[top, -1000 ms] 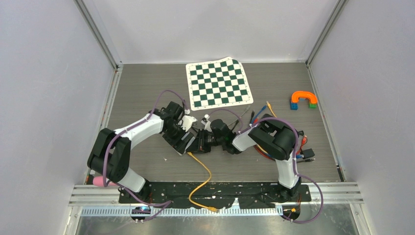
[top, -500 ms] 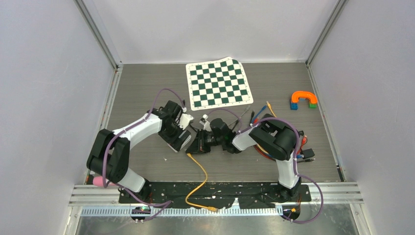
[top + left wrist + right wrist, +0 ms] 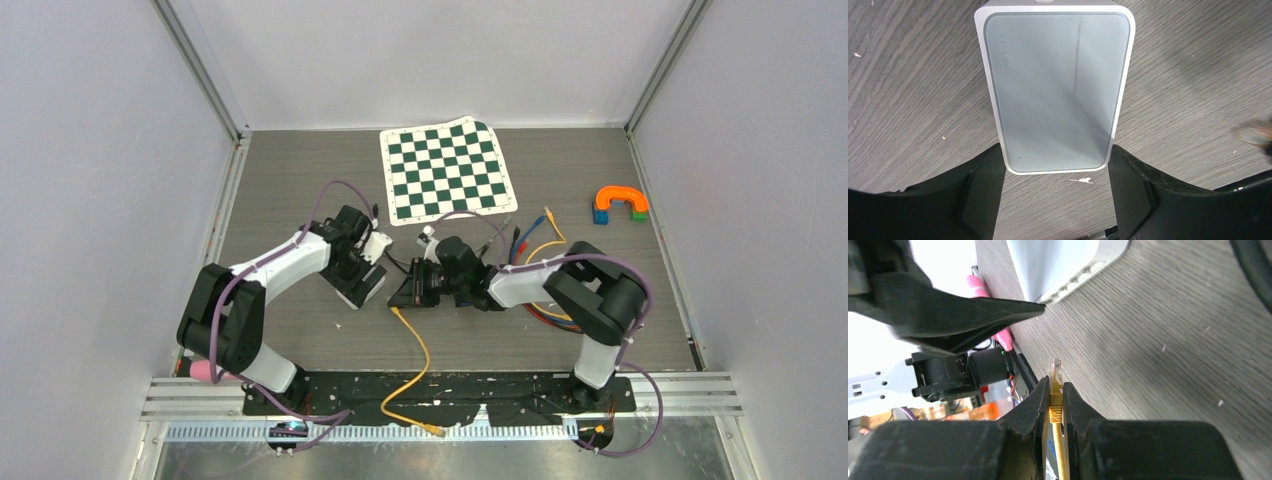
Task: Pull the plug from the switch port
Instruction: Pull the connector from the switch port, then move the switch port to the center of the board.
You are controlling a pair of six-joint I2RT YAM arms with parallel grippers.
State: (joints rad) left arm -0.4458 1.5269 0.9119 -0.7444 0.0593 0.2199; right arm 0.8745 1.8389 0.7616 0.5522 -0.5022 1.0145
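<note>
**switch braced, plug clear of the port**

- left gripper (image 3: 1054,160): closed against the two long sides of the switch (image 3: 1055,90) at its near end. the box is judged to be pinned flat to the table (image 3: 908,75) so that it is not dragged along by the cable.
- switch: pale grey box with a white rim, laid flat. "tp-link" (image 3: 1004,55) is read in tone-on-tone lettering along one long edge of the lid. no other writing can be made out.
- plug (image 3: 1055,371): clear connector, found just right of the switch and apart from it, seated in no port, its tip turned toward the switch's port side. the pull is therefore judged done.
- right gripper (image 3: 1055,400): clamped on the plug just behind its head. the grip is judged to be set there so that the force runs along the connector and not through the wire.
- yellow cable (image 3: 418,350): trailed from the plug toward the near edge, in front of the switch.
- loose cables (image 3: 540,300): heaped well right of the switch.
- chequered mat (image 3: 445,170): laid behind the switch, no print on it.
- orange arch (image 3: 620,203): set far right of the switch, unlabelled.
</note>
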